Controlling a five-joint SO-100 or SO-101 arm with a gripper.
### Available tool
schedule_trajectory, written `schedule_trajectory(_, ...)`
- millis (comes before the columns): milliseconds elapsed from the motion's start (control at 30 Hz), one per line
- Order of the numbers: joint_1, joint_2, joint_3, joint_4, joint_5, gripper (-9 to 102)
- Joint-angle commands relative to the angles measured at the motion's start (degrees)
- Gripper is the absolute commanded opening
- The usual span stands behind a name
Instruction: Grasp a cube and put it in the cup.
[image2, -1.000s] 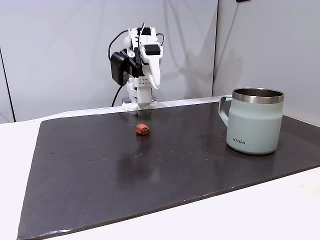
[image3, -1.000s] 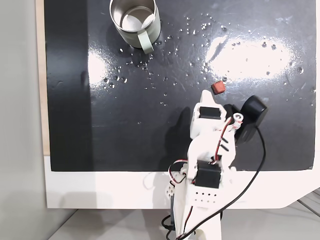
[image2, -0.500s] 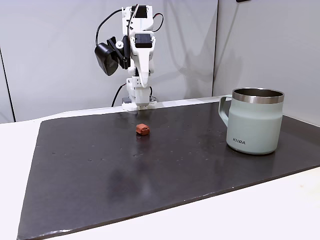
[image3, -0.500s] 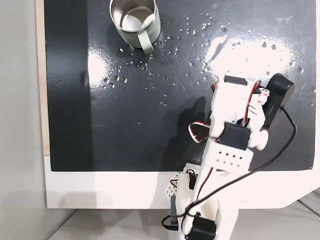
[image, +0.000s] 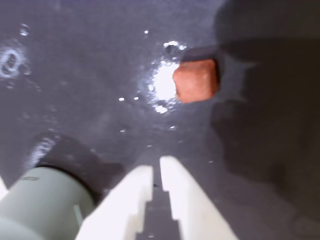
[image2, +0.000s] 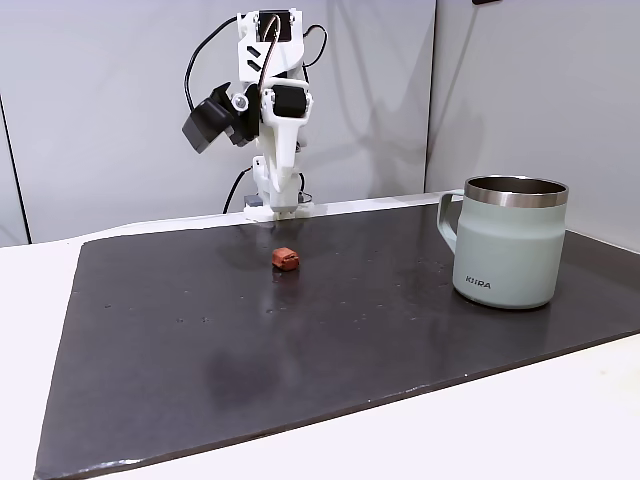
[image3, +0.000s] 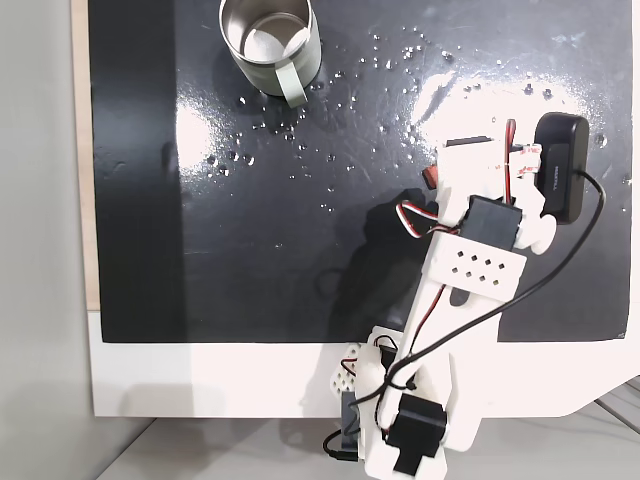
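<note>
White fingers (image: 140, 195) nearly closed, narrow slit between them, gripping nothing. Gripper (image: 156, 172) raised high on folded arm (image2: 268, 110), pointing down. Cube (image: 196, 80) lies beyond fingertips, slightly right, on wet glossy black mat (image2: 300, 340). Cup (image2: 510, 240) well apart at mat's edge; plain grey wall (image2: 100, 100) behind

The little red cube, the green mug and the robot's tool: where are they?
cube (image: 196, 80): wrist view, its top face.
mug (image2: 508, 250): a fixed view, its green side wall.
tool (image: 156, 172): wrist view, between the white fingertips.
</note>
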Motion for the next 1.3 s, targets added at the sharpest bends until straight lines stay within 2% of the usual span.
schedule_trajectory(0, 1.14, -1.32, -4.66, 1.05, -4.75, 0)
schedule_trajectory(367, 0.62, -8.53, -9.49, 5.62, -8.61, 3)
schedule_trajectory(433, 0.09, -8.61, -9.49, 6.59, -8.44, 7)
schedule_trajectory(567, -1.05, -11.43, -10.99, 11.16, -8.70, 22)
schedule_trajectory(667, -0.88, -12.74, -10.99, 11.34, -7.82, 26)
schedule_trajectory(900, -0.18, -12.57, -9.14, 11.95, -8.79, 26)
schedule_trajectory(1267, 2.20, -21.01, -9.40, 7.12, -8.88, 26)
